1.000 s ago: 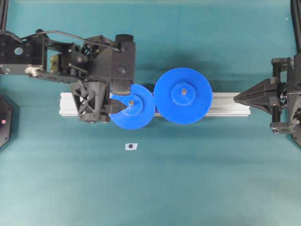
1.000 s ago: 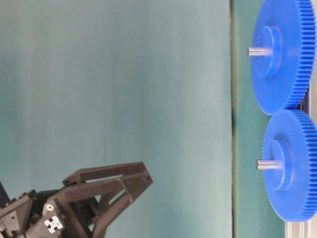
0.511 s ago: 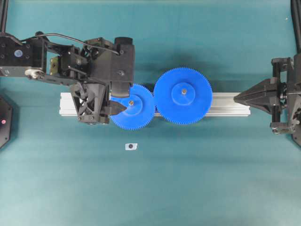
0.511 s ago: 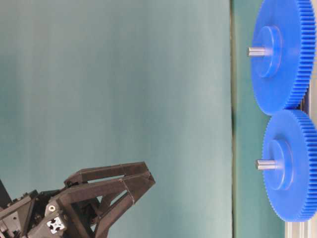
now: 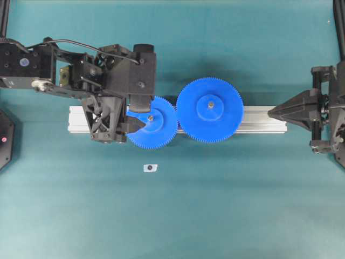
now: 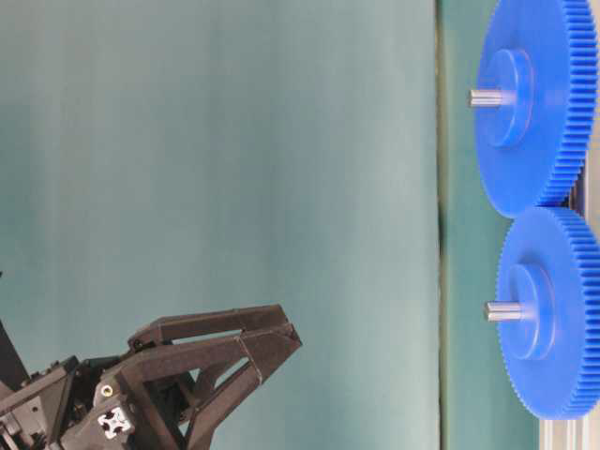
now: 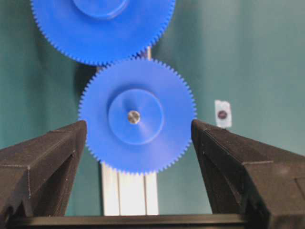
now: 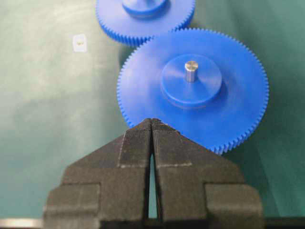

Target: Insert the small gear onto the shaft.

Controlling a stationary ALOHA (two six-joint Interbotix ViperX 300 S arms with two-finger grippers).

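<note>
The small gear (image 5: pixel 160 128) sits on the shaft (image 5: pixel 150 117) on the aluminium rail, meshed with the wider gear (image 5: pixel 210 110). The shaft's grey tip pokes through the hub in the left wrist view (image 7: pixel 134 116) and in the table-level view (image 6: pixel 504 311). Its bracket base is hidden. My left gripper (image 5: pixel 141 115) is open and empty, its fingers either side of the small gear (image 7: pixel 157 143) without touching it. My right gripper (image 5: pixel 271 111) is shut and empty at the rail's right end, short of the wider gear (image 8: pixel 193 90).
The aluminium rail (image 5: pixel 259 120) lies across the middle of the teal table. A small white tag with a dark dot (image 5: pixel 150 168) lies in front of the small gear. The wider gear has its own grey pin (image 8: pixel 191 70).
My left gripper has shifted slightly over the small gear, staying open. The gears and the right arm have not moved.
</note>
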